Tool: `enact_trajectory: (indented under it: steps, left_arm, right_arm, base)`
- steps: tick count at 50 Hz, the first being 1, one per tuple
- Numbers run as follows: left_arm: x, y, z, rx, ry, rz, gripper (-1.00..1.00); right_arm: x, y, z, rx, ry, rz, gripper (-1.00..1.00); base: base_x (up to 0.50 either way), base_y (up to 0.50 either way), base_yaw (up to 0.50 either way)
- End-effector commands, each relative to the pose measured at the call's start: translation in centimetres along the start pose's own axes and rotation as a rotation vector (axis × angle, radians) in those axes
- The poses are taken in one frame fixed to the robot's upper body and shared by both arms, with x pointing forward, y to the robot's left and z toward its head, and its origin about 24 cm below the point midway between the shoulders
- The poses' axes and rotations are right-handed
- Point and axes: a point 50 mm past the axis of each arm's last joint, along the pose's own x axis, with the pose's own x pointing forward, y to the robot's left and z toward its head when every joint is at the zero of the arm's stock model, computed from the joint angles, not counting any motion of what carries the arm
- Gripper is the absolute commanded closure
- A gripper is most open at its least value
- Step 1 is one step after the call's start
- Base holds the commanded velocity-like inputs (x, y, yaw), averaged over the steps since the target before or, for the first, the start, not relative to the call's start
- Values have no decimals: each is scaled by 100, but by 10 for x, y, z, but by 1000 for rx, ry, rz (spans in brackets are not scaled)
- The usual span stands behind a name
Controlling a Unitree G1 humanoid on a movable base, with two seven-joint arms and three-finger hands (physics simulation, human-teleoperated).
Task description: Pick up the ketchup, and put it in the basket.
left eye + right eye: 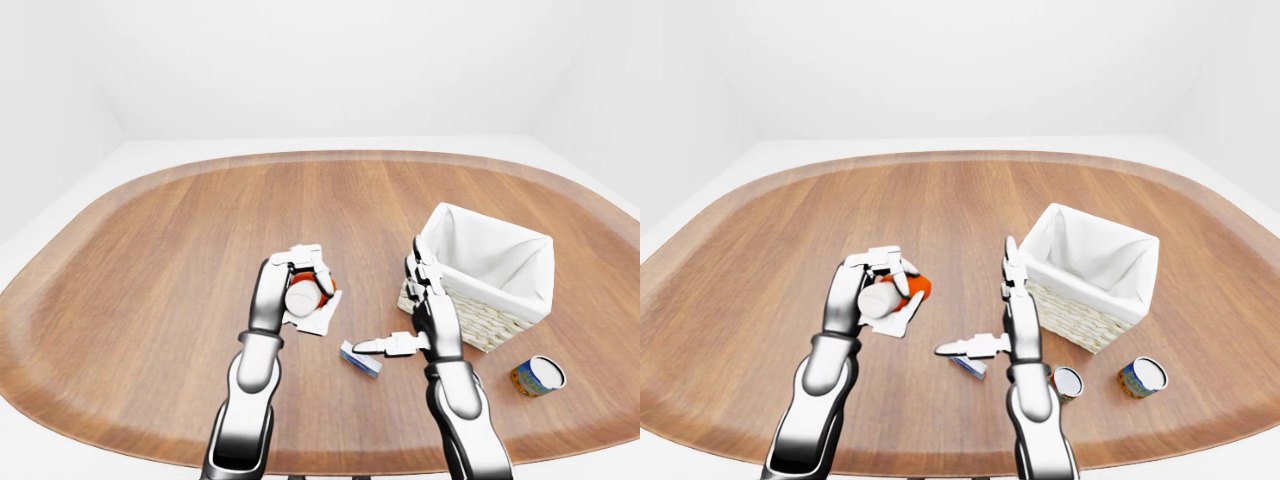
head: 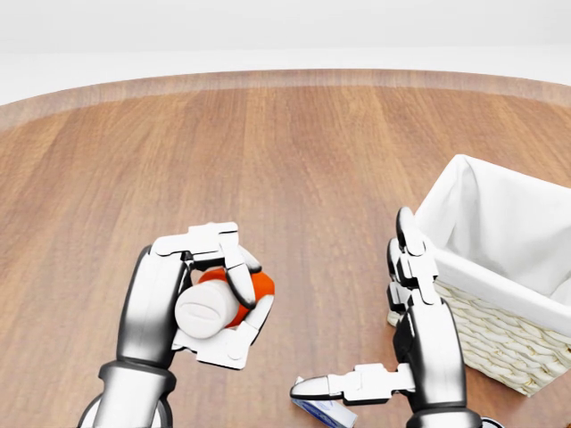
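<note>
My left hand (image 2: 207,308) is shut on the ketchup (image 2: 214,303), a red bottle with a white cap that faces the camera, held above the wooden table at the lower left of the head view. The basket (image 2: 500,267), wicker with a white cloth liner, stands at the right edge. My right hand (image 2: 406,343) hovers open just left of the basket, fingers pointing up and thumb (image 2: 343,386) stretched to the left, holding nothing.
A small blue and white box (image 1: 361,359) lies on the round wooden table (image 1: 150,260) under the right thumb. Two tins (image 1: 1143,377) (image 1: 1067,382) lie below the basket in the right-eye view. The table rim curves round all of it.
</note>
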Motion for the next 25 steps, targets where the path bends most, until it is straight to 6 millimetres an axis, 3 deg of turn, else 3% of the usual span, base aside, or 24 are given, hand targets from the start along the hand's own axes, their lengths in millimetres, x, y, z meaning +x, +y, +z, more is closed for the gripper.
enact_trajectory:
  steps: [1,25]
  left_arm:
    - [0,-21,20,-76,-79,-53,91]
    - [-2,-57,37,-125,-129,-145,91]
  right_arm:
    - [-2,-1,3,2,-7,-1,-100]
    - [-5,-5,8,12,-21,-10,-100]
  base:
    - [0,0,0]
    - [0,0,0]
